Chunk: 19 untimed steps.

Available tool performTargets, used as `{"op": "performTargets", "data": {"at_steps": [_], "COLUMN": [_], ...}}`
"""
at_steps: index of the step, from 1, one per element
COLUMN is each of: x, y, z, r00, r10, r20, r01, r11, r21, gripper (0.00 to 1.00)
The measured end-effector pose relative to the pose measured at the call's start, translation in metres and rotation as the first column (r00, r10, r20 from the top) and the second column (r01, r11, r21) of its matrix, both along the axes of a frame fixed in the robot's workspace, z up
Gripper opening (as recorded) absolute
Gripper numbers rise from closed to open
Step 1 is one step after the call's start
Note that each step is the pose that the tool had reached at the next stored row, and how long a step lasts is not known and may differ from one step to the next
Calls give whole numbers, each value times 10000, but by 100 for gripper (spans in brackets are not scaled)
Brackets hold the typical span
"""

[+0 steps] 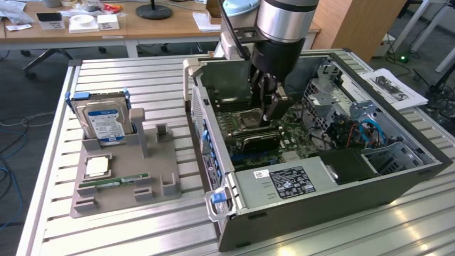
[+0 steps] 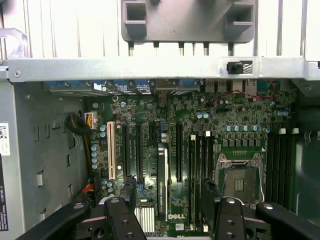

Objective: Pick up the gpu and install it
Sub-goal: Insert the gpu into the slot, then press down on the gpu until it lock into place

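Note:
The gpu (image 1: 256,142), a dark flat card, stands on edge on the green motherboard (image 1: 299,140) inside the open computer case. In the wrist view the gpu (image 2: 162,182) shows edge-on as a narrow dark strip seated among the long slots. My gripper (image 1: 271,120) hangs inside the case just above the card. Its black fingers (image 2: 127,197) stand open on either side of the card without touching it, and the gripper (image 2: 168,187) holds nothing.
The case's metal wall (image 1: 213,160) and power supply (image 1: 291,181) flank the motherboard. The bare CPU socket (image 2: 240,182) lies beside the slots. A grey tray (image 1: 163,160) at the exterior view's left holds a hard drive (image 1: 105,122), a CPU (image 1: 97,166) and a RAM stick (image 1: 114,182).

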State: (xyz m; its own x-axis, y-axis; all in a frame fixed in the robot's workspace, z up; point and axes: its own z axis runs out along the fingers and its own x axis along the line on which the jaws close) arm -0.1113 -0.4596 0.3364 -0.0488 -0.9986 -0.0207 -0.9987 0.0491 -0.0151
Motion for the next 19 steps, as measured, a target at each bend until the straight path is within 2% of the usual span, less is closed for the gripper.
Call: {"op": "performTargets", "data": {"at_steps": [13, 17, 19], "x": [0, 0, 0], "y": [0, 0, 0], "z": [1, 1, 1], "r00": [10000, 10000, 10000], "r10": [0, 0, 0], "r20": [-1, 0, 0], "r01": [0, 0, 0], "r11": [10000, 10000, 10000], "r21": [-2, -1, -2], "gripper": [62, 38, 38]}}
